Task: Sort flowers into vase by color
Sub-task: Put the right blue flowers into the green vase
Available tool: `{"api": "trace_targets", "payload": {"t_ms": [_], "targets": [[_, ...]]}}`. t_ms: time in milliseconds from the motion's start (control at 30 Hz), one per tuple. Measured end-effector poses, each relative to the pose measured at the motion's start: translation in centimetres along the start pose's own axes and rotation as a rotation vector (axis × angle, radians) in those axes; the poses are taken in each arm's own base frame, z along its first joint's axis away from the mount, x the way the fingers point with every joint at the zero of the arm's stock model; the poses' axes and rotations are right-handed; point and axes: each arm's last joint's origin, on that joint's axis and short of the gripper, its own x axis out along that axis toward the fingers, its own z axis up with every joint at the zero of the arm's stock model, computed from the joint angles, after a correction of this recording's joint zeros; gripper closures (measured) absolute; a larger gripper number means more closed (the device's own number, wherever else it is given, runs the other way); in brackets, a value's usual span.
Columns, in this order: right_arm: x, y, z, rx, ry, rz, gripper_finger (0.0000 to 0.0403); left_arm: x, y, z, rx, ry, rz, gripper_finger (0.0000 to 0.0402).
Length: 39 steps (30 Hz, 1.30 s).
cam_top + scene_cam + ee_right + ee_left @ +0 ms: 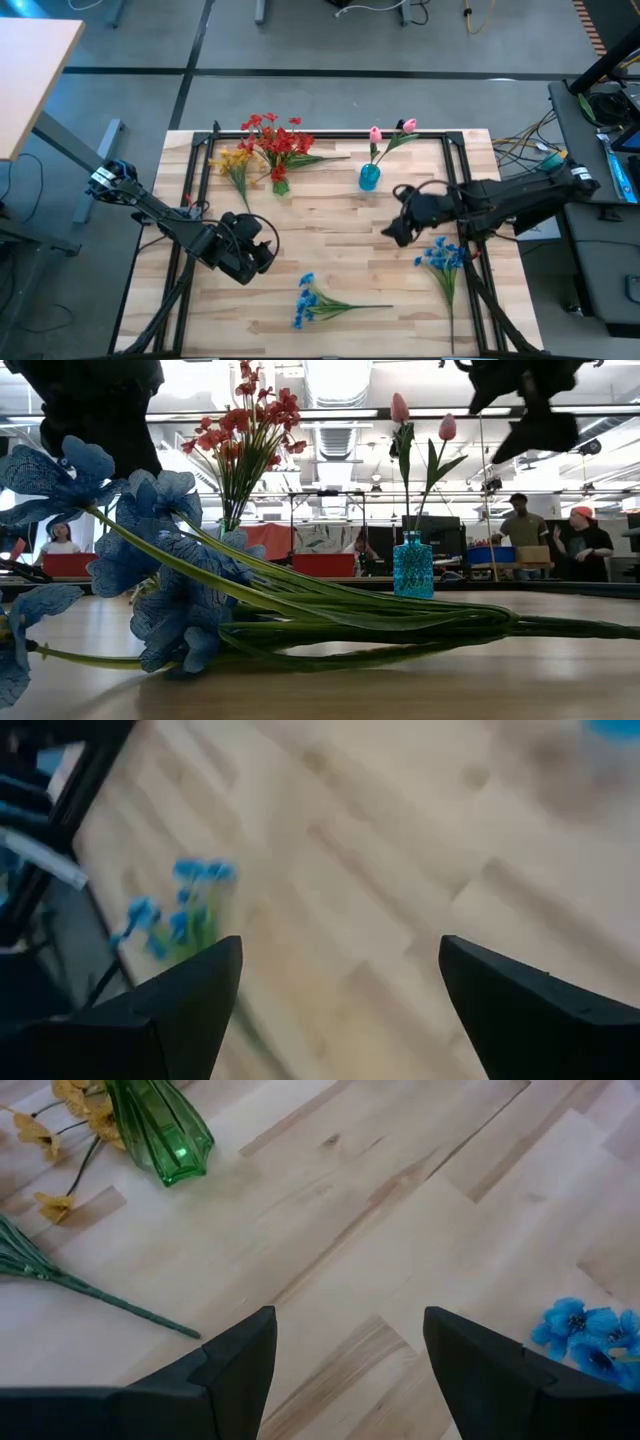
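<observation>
Two blue flowers loose on table: one spray [318, 298] near front centre, other [443, 258] front right, just beside right gripper [396, 232]. Right gripper wide open, empty. Left gripper [262, 252] likewise open, empty. Likely light, floppy blooms; wiry stem slippery — pinch mid-stem.
</observation>
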Motion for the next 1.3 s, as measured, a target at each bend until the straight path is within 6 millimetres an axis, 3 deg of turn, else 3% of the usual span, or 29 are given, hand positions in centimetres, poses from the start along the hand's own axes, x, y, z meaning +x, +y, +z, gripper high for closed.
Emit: {"api": "trace_targets", "payload": {"t_ms": [433, 767, 1100, 1300], "targets": [[3.6, 1.9, -5.6, 0.194, 0.333, -0.116, 0.0074, 0.0, 0.0, 0.0, 0.025, -0.001, -0.003, 0.0164], [3.0, 0.3, -10.7, 0.438, 0.794, -0.577, 0.0074, 0.0, 0.0, 0.0, 0.040, -0.004, -0.002, 0.0164], [3.3, 0.5, -16.0, 0.457, 0.795, -0.740, 0.0074, 0.0, 0.0, 0.0, 0.121, -0.003, -0.003, 0.0164], [5.2, -0.8, -17.1, 0.436, 0.754, -0.756, 0.0074, -0.2, 0.6, -0.9, 0.182, 0.199, 0.004, 0.0164]]}}
